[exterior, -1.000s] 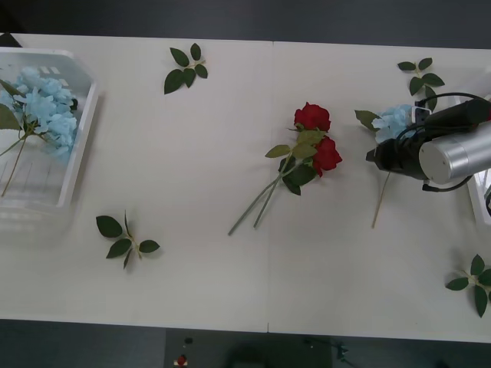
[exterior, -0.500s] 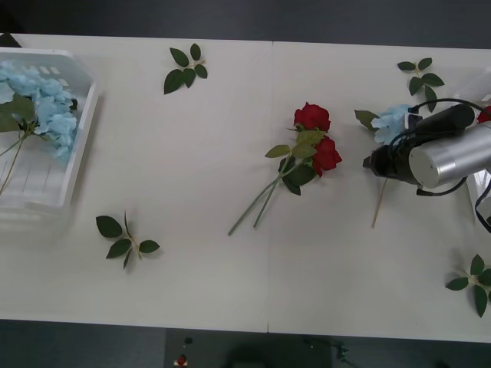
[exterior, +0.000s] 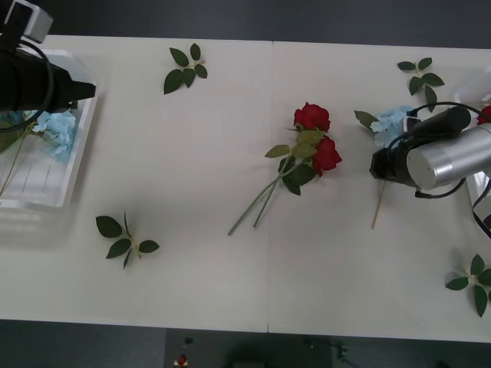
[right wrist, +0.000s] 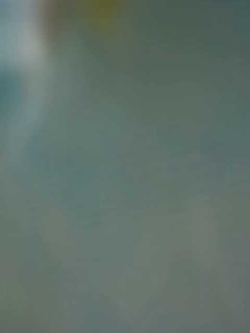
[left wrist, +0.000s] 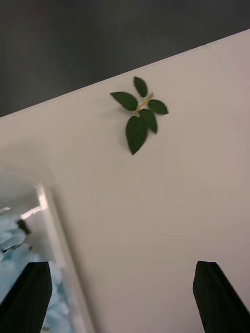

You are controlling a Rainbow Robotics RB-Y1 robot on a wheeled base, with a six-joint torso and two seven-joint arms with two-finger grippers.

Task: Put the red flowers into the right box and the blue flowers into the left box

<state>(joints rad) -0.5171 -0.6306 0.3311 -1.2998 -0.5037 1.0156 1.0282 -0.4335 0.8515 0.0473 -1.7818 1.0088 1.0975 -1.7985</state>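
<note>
Two red flowers lie together at the table's middle, stems pointing toward the front left. One of the blue flowers lies to their right, its thin stem running toward the front edge. My right gripper hovers right at that stem, just below the blue head. More blue flowers rest in the left box at the far left. My left gripper hangs over that box's right rim, open and holding nothing. The right box's white edge shows at the far right.
Loose green leaf sprigs lie scattered: one at the back left, one at the front left, one at the back right, one at the front right. A small red patch peeks out by the right box.
My left arm has come into view over the left box. The right gripper has shifted only slightly beside the blue flower's stem.
</note>
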